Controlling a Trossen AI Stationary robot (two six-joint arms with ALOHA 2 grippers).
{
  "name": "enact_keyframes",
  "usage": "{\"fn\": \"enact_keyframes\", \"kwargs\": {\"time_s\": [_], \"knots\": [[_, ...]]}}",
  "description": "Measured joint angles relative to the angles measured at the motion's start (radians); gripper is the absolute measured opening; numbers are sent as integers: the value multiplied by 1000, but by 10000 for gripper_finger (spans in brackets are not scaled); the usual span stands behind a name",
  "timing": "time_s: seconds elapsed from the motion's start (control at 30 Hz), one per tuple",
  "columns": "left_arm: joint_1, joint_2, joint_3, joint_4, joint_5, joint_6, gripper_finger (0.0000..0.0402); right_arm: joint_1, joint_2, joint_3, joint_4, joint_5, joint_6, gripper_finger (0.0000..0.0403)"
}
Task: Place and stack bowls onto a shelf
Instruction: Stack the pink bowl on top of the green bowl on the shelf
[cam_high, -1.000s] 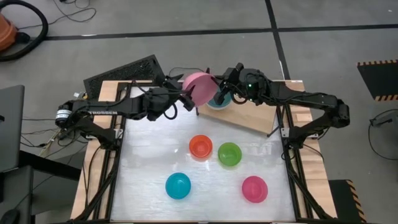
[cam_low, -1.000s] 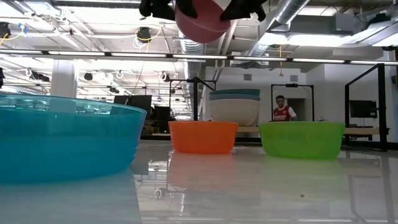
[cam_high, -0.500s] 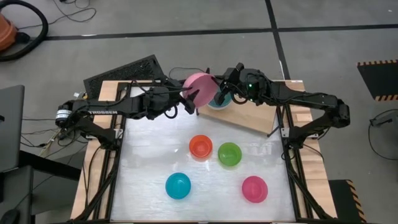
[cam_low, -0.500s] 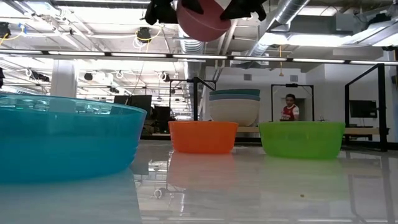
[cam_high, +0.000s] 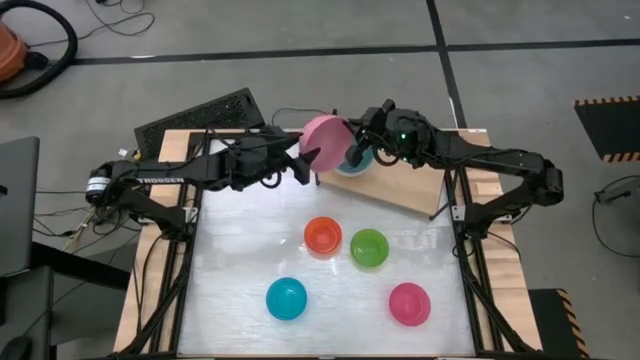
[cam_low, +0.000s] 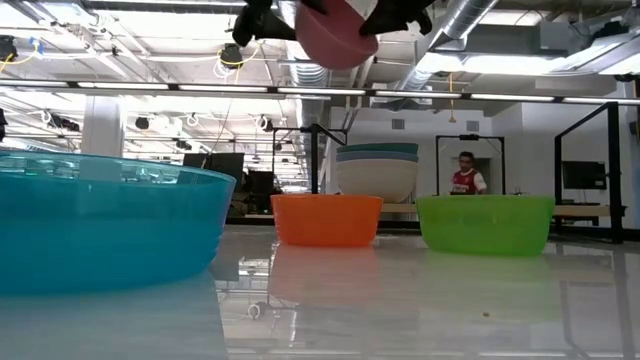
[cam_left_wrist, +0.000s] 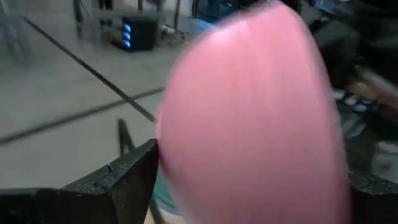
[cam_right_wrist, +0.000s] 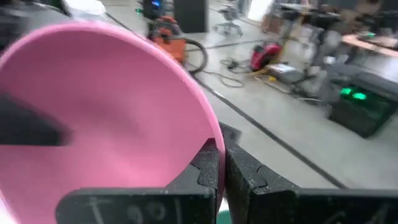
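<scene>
At twelve o'clock on the table, the right gripper (cam_high: 350, 152) is pinching the light pink bowl's (cam_high: 324, 140) rim above the shelf (cam_high: 400, 185), beside the stacked bowls (cam_low: 377, 172). The left gripper (cam_high: 307, 162) is hovering beside it, fingers apart. The right wrist view is showing the fingers (cam_right_wrist: 208, 168) clamped on that rim.

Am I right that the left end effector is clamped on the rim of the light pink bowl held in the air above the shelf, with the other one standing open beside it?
Not quite: the sides are swapped. The right end effector is clamped on the rim of the light pink bowl, as the right wrist view shows. The left end effector stands open beside it, and the bowl is indeed in the air above the shelf.
</scene>
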Motion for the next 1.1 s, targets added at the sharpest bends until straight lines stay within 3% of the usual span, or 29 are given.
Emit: {"fn": "enact_keyframes", "kwargs": {"time_s": [0.13,0.6,1.1], "knots": [[31,-2,0,38,62,-96,300,-4,-2,0,2,11,4,32],[39,-16,0,51,136,-217,300,-27,-2,2,-38,6,1,32],[74,-36,1,-24,221,-194,316,-32,3,2,-48,9,-4,32]]}}
